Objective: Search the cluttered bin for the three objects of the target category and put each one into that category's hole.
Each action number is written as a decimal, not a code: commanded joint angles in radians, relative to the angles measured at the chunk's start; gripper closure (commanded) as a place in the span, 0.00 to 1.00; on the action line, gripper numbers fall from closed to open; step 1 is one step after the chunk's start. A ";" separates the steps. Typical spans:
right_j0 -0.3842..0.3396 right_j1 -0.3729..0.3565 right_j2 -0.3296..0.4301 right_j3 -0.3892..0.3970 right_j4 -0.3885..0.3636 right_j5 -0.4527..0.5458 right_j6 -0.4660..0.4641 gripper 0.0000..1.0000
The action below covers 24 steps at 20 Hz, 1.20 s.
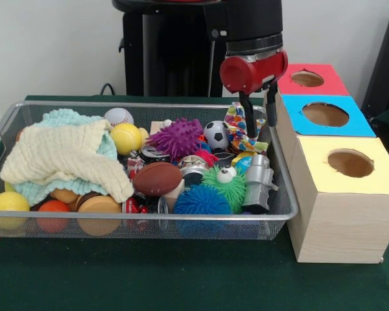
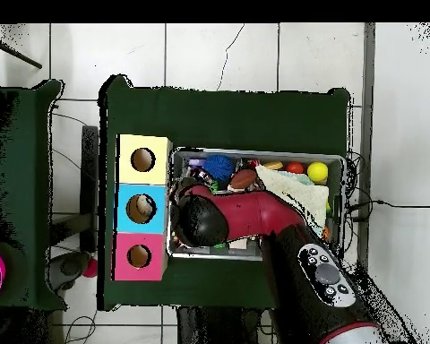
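Green-clothed table [image 1: 181, 278] carries a wire mesh bin [image 1: 142, 227] whose cream knitted cloth [image 1: 65, 155] half-hides orange balls; black pincer [image 1: 259, 116] hangs open, empty, over a colourful patterned toy [image 1: 241, 129].

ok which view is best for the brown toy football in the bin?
Front view. The brown toy football lies in plain sight near the front of the wire mesh bin, next to the cream knitted cloth. In the overhead view it is only a small brown spot just beyond the red arm.
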 commanded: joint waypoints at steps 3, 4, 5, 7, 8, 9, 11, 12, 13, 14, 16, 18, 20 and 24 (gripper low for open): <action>-0.056 -0.053 0.041 -0.100 -0.114 0.164 -0.109 0.00; -0.066 -0.057 0.053 -0.102 -0.120 0.176 -0.124 0.00; -0.076 -0.059 0.064 -0.111 -0.133 0.195 -0.152 0.00; -0.088 -0.065 0.077 -0.125 -0.159 0.223 -0.189 0.00; -0.094 -0.068 0.083 -0.134 -0.175 0.240 -0.210 0.00; -0.096 -0.070 0.078 -0.148 -0.189 0.262 -0.224 0.00; -0.103 -0.069 0.079 -0.172 -0.220 0.294 -0.251 0.00; -0.108 -0.067 0.083 -0.179 -0.231 0.302 -0.257 0.00; -0.111 -0.063 0.081 -0.190 -0.246 0.315 -0.264 0.00; -0.113 -0.059 0.079 -0.200 -0.261 0.328 -0.272 0.00; -0.124 -0.052 0.085 -0.220 -0.285 0.352 -0.286 0.00; -0.141 -0.042 0.100 -0.235 -0.304 0.377 -0.305 0.00; -0.150 -0.030 0.110 -0.252 -0.327 0.399 -0.321 0.00; -0.140 -0.004 0.091 -0.298 -0.399 0.443 -0.324 0.00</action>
